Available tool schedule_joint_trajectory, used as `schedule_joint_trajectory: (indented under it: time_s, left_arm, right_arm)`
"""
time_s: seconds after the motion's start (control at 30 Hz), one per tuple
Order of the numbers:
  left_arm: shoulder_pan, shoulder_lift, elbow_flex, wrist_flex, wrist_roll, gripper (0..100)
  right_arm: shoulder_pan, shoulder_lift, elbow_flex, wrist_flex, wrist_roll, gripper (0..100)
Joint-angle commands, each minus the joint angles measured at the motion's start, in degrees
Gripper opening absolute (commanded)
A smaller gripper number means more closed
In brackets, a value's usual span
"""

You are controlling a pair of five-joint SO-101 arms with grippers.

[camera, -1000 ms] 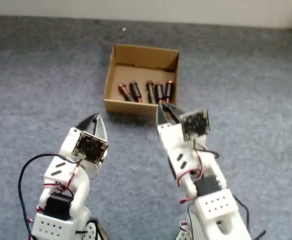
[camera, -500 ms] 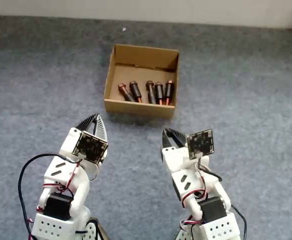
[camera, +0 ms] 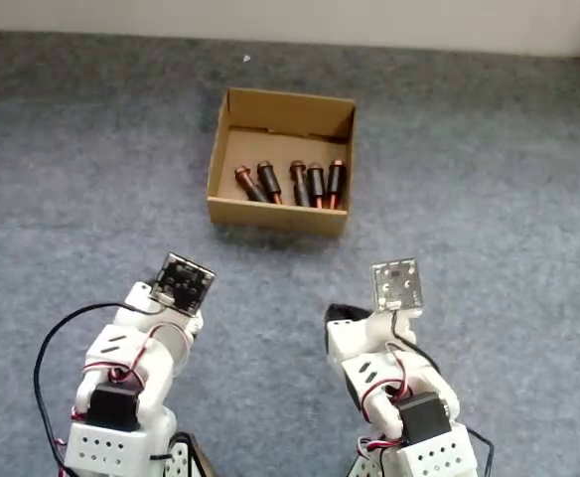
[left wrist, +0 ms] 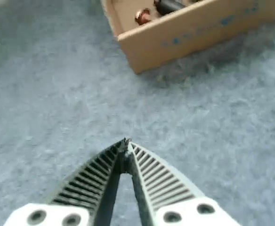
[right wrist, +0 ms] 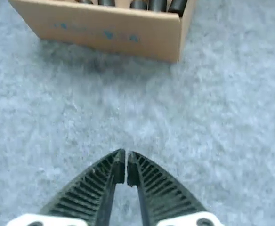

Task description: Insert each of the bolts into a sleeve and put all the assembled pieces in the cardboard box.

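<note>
Both arms retracted near, away from cardboard box [camera: 270, 215]; assembled pieces [camera: 316, 184] inside.
Your left gripper [left wrist: 125, 157] and right gripper [right wrist: 126, 168] closed, empty: re-extending could nudge the box.

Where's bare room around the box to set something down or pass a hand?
Bare carpet lies left of the cardboard box and right of it. The strip between its front wall and the left end effector and right end effector is free. Crowded: the box's front half, holding five assembled pieces; its back half is bare.
</note>
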Motion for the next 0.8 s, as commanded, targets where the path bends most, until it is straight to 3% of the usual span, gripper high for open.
schedule_joint_trajectory:
  time_s: [0.0,0.27,0.4,0.6,0.77]
  left_arm:
    - [-4.4,-0.3,1.1,1.2,-0.4,1]
    - [-5.4,-0.3,1.1,13.7,-0.7,1]
    - [-5.8,-0.3,1.1,19.5,-0.7,1]
    - [-12.6,-0.3,1.1,19.8,-0.4,1]
    - [-13.0,-0.3,1.1,19.8,-0.4,1]
  right_arm:
    - [0.3,-0.7,5.6,1.2,-0.4,0.5]
    - [0.2,-0.8,8.5,12.9,-0.4,0.5]
    - [0.2,-0.8,8.5,12.7,-0.4,0.5]
    - [0.2,-0.8,8.5,12.7,-0.4,0.5]
    - [0.2,-0.8,8.5,12.7,-0.4,0.5]
